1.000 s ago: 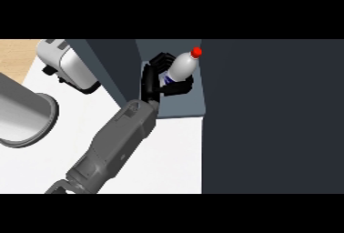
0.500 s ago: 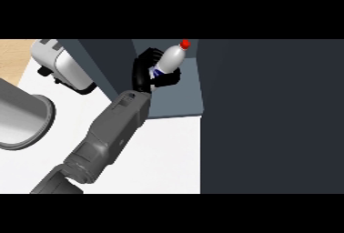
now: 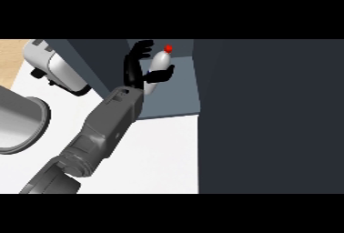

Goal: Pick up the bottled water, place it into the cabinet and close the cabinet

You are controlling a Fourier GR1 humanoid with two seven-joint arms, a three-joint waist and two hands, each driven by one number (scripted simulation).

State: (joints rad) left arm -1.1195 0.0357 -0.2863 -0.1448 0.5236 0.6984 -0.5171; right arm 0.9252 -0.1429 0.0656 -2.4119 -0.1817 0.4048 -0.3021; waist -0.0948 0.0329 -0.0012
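Bottled water [image 3: 160,61] being released inside the cabinet [image 3: 171,102].
The left hand [image 3: 136,73] has opened, its fingers off the bottle, red cap [image 3: 168,47] tilted just beyond the fingertips. Already past the shelf edge; probably best to open the hand fully, and only then draw it away.

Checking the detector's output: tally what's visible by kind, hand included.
Bottled water: 1
Hand: 1
Cabinet: 1
White appliance: 1
Grey round vessel: 1
Total: 5
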